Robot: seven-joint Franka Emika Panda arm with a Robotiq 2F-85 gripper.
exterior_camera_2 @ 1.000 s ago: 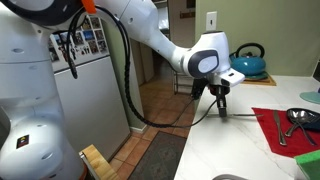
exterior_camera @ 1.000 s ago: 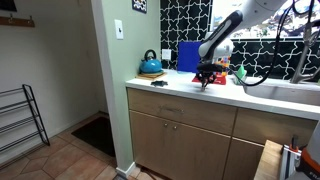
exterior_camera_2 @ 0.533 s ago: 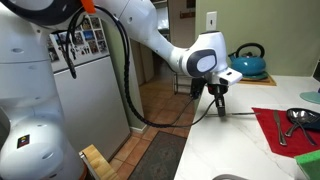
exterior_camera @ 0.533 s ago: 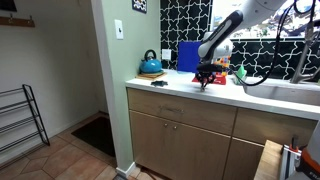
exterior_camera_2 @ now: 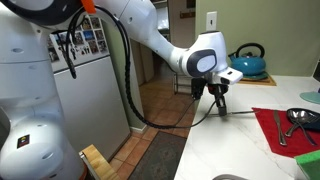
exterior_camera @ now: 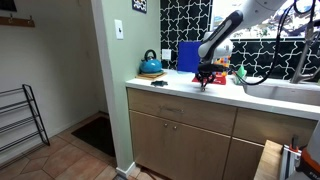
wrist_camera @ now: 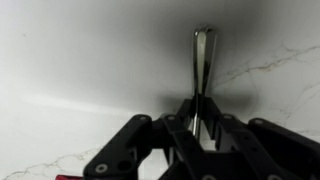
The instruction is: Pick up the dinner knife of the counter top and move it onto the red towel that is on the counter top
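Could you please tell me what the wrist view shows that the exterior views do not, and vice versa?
Only the wrist view shows, close up, the claw closed on the dinner knife. Only an exterior view shows the blue kettle and the arm. Both show the dinner knife lying on the white counter top.

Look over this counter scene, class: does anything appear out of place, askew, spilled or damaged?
Nothing looks spilled or damaged. The only stray item is the dinner knife, on the bare counter top instead of the red towel, with the gripper closed around one end.
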